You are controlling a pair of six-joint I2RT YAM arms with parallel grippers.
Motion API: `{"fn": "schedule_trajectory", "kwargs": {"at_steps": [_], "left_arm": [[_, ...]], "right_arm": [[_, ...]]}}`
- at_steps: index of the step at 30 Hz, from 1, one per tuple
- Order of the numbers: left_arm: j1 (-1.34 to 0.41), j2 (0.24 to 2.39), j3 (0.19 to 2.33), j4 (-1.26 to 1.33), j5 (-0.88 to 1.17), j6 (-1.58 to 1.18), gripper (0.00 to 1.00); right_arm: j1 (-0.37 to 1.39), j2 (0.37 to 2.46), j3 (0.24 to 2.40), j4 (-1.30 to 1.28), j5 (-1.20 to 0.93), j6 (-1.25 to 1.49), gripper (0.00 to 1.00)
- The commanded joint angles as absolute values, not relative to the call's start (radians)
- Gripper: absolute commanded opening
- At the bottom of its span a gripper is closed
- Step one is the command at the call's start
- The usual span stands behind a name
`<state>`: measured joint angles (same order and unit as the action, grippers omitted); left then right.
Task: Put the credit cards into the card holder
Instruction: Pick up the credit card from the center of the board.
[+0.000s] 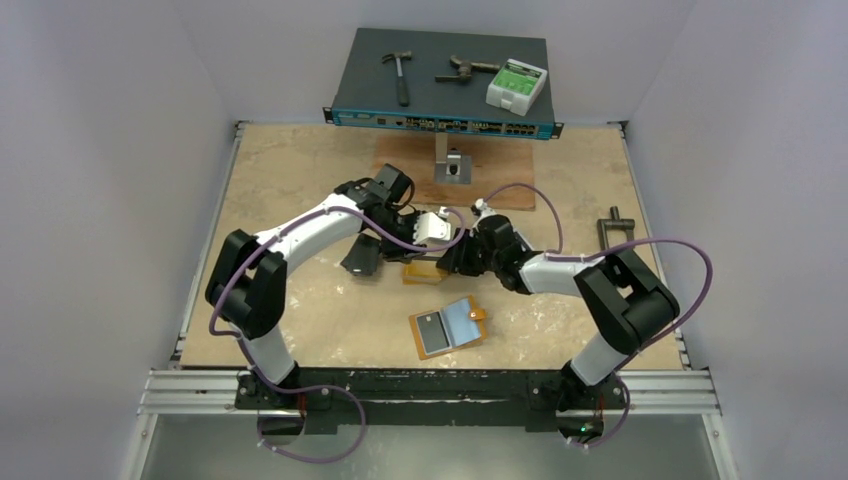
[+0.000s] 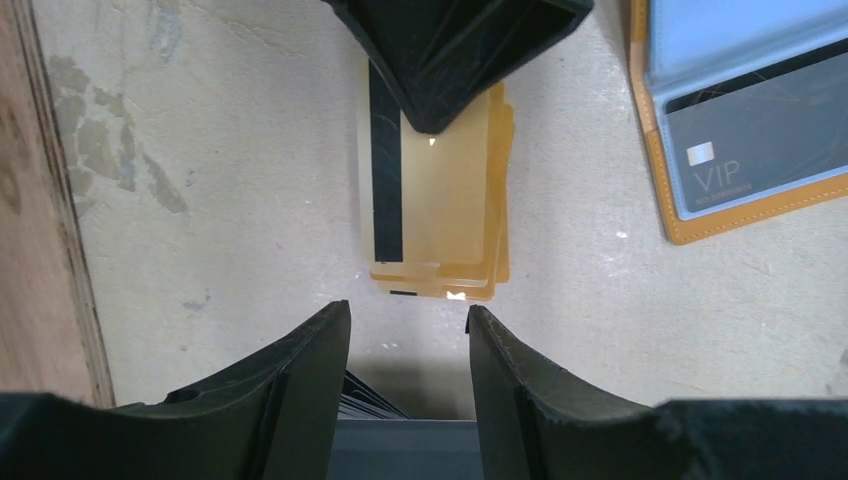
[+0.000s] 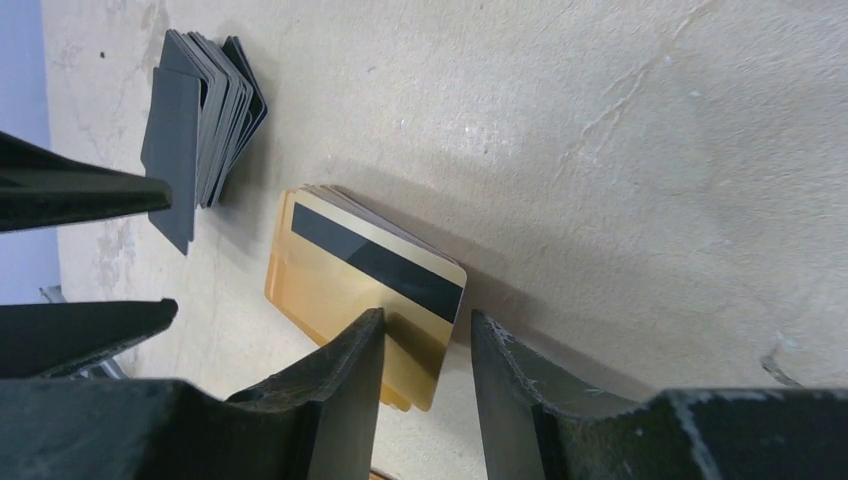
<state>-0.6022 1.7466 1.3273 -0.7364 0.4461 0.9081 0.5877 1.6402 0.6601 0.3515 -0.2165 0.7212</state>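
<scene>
**Workspace viewed from above and from both wrists, described left to right.** One fanned stack of black cards is seen on the beige mottled tabletop (image 1: 290,170). It lies just left of the single stack of yellow-orange plastic credit cards (image 2: 440,200). At least three offset card edges are visible in that stack, but an exact count cannot be made. A black magnetic stripe is shown on the top face.

The left gripper (image 2: 408,322) is held just short of one end of the stack, with its two black fingers (image 2: 300,385) spread apart over bare tabletop. The stack lies ahead of the gap, not inside it.

The right gripper (image 3: 425,340) is placed at the opposite end of the stack, and its two fingers (image 3: 335,395) are likewise apart. One corner of the top card is seen in the gap between them. Whether a fingertip touches the card cannot be told.

One orange leather-like bifold card holder (image 1: 463,320) lies open and flat nearer the arm bases, apart from both grippers. One silver-grey card (image 2: 760,130) marked VIP is held in one of its clear sleeves.
</scene>
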Motion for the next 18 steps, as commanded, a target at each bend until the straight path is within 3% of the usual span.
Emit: {"fn": "schedule_trajectory", "kwargs": {"at_steps": [1,10,11,13,18], "left_arm": [[-0.601,1.707,1.345,-0.752,0.501,0.848,0.47],[-0.603,1.732,1.329,-0.711,0.507,0.82,0.46],[-0.603,1.735,1.328,-0.707,0.506,0.818,0.46],[-0.602,1.743,1.328,-0.701,0.506,0.812,0.46],[-0.603,1.753,1.345,-0.703,0.508,0.793,0.46]], "right_arm": [[0.577,1.571,0.668,0.297,-0.149,0.688,0.37],[0.554,1.522,0.631,0.294,-0.172,0.687,0.37],[0.551,1.522,0.629,0.304,-0.187,0.69,0.39],[0.552,1.53,0.634,0.332,-0.231,0.696,0.54],[0.552,1.597,0.655,0.403,-0.298,0.735,0.58]]}}
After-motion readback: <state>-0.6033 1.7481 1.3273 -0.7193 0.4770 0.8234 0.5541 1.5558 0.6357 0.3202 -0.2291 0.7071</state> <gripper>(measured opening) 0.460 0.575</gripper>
